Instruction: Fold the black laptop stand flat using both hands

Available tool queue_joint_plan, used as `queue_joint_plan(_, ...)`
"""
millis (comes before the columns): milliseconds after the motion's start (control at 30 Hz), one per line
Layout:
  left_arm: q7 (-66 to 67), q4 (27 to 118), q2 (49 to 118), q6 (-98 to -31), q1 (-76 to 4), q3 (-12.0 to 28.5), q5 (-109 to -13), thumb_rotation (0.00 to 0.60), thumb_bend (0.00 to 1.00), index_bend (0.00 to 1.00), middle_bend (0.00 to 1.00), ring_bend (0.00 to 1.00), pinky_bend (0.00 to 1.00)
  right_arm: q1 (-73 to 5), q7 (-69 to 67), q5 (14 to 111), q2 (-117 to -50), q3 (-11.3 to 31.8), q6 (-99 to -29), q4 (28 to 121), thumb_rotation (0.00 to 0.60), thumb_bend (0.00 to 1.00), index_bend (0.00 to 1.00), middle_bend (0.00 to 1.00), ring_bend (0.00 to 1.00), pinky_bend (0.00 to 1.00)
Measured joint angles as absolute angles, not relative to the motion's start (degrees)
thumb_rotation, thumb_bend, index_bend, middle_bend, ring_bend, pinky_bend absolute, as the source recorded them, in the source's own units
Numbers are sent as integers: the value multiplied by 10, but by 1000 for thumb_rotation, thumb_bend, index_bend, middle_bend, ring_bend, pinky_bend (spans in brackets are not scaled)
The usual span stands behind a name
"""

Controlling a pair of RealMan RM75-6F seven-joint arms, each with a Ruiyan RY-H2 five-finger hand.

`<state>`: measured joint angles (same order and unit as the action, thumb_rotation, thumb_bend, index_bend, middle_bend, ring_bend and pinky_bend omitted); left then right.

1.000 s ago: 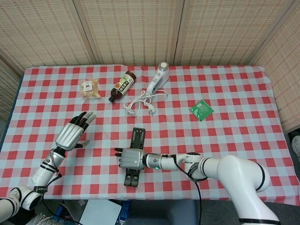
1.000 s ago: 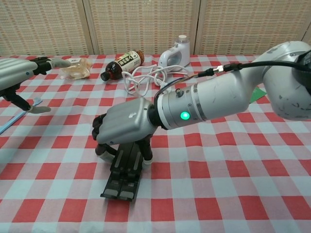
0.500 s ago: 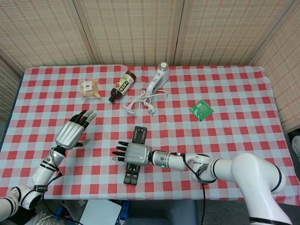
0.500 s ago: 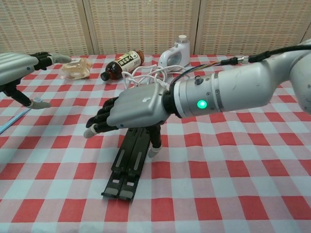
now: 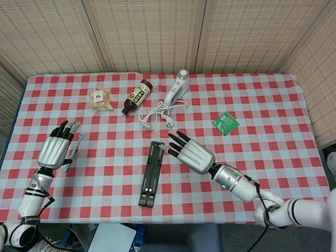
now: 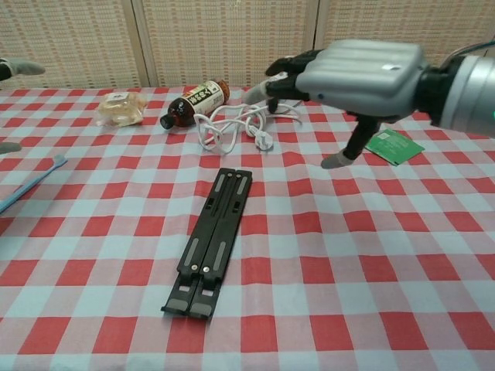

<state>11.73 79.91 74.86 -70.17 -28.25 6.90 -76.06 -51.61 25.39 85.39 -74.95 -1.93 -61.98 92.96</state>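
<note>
one laptop stand (image 5: 151, 173) lies flat; two hands off it.

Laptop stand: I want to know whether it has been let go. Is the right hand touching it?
Apart. In the chest view the right hand hangs above the table, fingers spread, with bare cloth between it and the flat laptop stand.

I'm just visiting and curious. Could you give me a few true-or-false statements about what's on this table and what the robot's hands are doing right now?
1. The black laptop stand lies flat on the tablecloth. True.
2. The right hand grips the stand. False: it hovers open, holding nothing.
3. The brown bottle stands upright. False: it lies on its side.
4. A green packet lies to the right of the stand. True.
5. The left hand holds the toothbrush. False: the toothbrush lies on the cloth beside it.
</note>
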Motion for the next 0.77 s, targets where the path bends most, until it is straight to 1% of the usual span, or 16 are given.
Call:
queue_joint_plan(200, 121, 825, 726, -751, -241, 61, -764, 600, 218, 0, 0, 4, 194, -406, 279, 830, -688, -34, -734, 986, 600, 150, 167, 307, 103, 194)
queue_joint_plan(367, 124, 847, 709, -798, -206, 50, -777, 600, 218, 0, 0, 4, 194, -318, 260, 830, -644, -58, -816, 1010, 600, 150, 167, 273, 102, 194)
queue_joint_plan(600, 145, 886, 686, -853, -155, 24, -802, 600, 218, 0, 0, 5, 194, -212, 222, 840, -606, -95, -888, 1019, 600, 149, 167, 219, 72, 144)
queue_joint_plan(767, 148, 904, 679, -886, -122, 11, -814, 600, 218, 0, 0, 5, 194, -151, 186, 849, -599, -107, -924, 1007, 600, 150, 167, 209, 55, 118)
